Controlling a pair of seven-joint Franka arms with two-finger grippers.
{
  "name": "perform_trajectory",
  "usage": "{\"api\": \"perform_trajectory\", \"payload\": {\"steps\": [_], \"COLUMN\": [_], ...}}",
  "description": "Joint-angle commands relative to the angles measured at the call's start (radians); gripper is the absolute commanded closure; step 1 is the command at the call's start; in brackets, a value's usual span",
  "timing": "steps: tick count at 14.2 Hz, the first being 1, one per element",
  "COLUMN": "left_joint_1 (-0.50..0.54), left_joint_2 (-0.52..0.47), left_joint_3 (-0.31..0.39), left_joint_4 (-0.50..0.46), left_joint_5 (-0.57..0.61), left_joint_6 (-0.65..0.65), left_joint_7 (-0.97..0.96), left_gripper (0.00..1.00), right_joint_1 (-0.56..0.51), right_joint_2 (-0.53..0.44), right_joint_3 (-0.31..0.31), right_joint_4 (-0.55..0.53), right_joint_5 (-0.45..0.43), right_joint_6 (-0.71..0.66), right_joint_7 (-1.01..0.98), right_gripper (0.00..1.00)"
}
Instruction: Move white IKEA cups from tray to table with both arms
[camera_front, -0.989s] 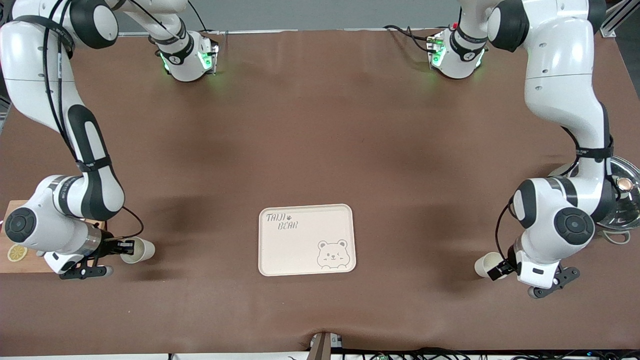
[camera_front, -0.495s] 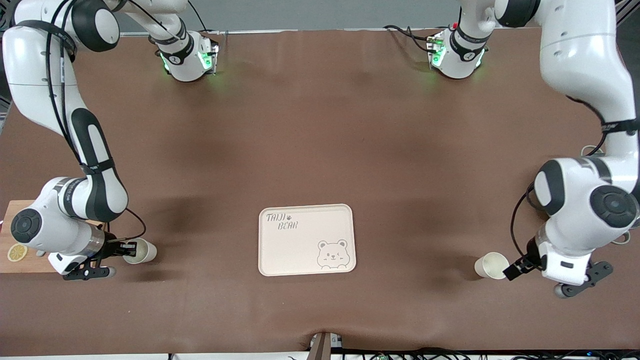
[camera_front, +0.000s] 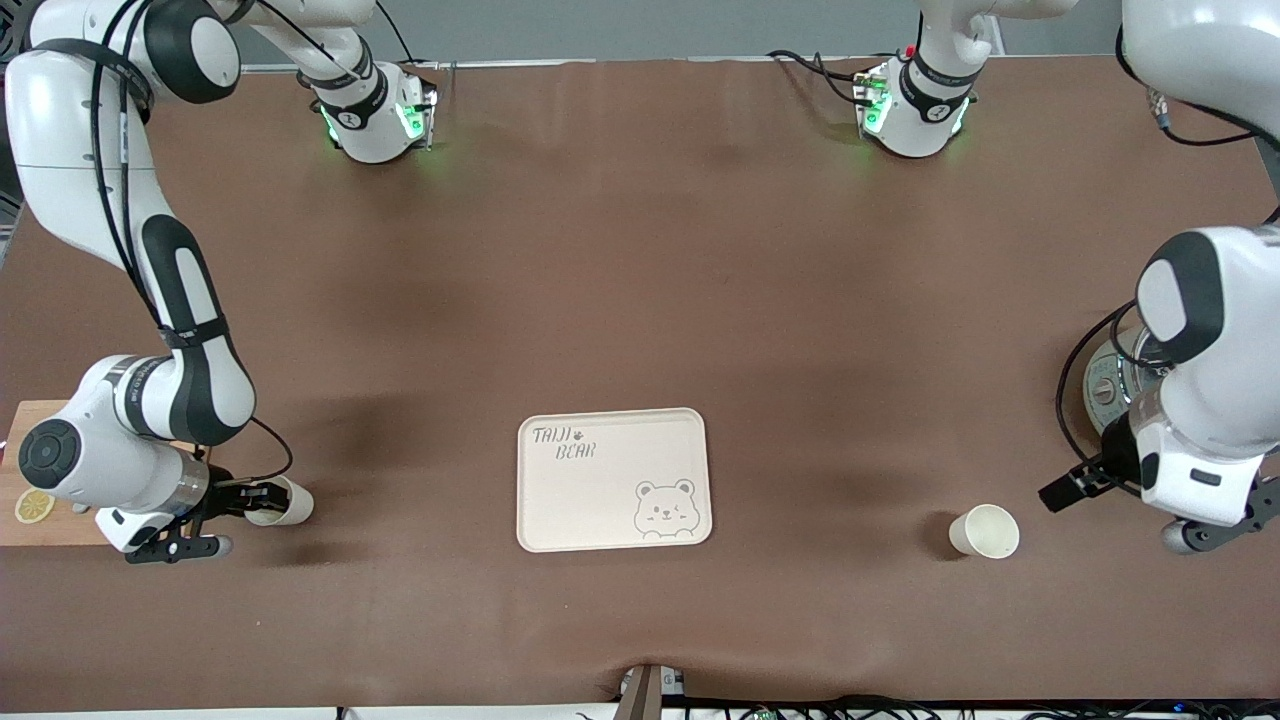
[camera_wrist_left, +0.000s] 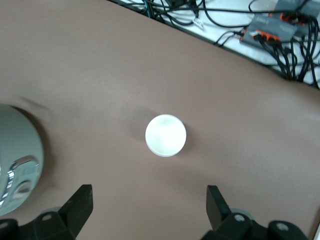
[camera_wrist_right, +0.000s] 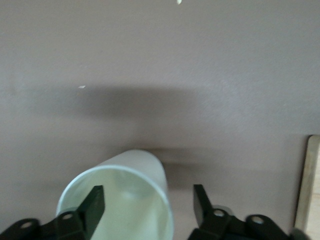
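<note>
While the right gripper (camera_front: 258, 496) sits low at the right arm's end of the table (camera_front: 640, 250), its jaws stand spread, straddling the wall of cup 1 (camera_front: 287, 505): 1 finger inside the mouth, 1 outside, no pinch. Cup 1 rests on the mat just beside the wooden board (camera_front: 50, 532).

The left gripper (camera_front: 1065, 490) hangs spread and empty over the mat, apart from cup 2 (camera_front: 985, 530), which stands upright.

The tray (camera_front: 612, 412) lies bare between the 2 cups.

Judgement: both cups are placed. The right gripper needs a straight lift, or its inner finger could tip cup 1. Open mat surrounds cup 2, and the pale green pot stands near the left arm.
</note>
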Motion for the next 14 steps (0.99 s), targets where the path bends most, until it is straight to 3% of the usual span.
{"api": "perform_trajectory", "payload": {"steps": [1,4,9,12,14], "left_joint_1": [0.009,0.002,0.002,0.012,0.014], "left_joint_2": [-0.075,-0.133,-0.240,-0.294,-0.325], "left_joint_3": [-0.007,-0.007,-0.045,-0.051,-0.051], "left_joint_4": [-0.029,-0.028,-0.028,-0.029,-0.040], "left_joint_5": [0.006,0.006,0.004,0.003,0.003], "left_joint_6": [-0.062,-0.123,-0.272,-0.349,-0.381], "left_joint_7": [0.059,0.080,0.157,0.236,0.244], "left_gripper": [0.00,0.00,0.00,0.00,0.00], "right_joint_1": [0.010,0.041,0.041,0.033,0.033], "right_joint_2": [-0.027,-0.117,-0.364,-0.511,-0.650], "right_joint_3": [0.003,-0.006,-0.011,-0.011,-0.011], "right_joint_4": [0.132,0.248,0.254,0.211,0.066], "right_joint_5": [0.006,-0.012,-0.032,-0.038,-0.038], "right_joint_6": [-0.242,-0.523,-0.766,-0.872,-0.858], "right_joint_7": [0.021,0.058,0.059,0.082,0.149], "right_gripper": [0.00,0.00,0.00,0.00,0.00]}}
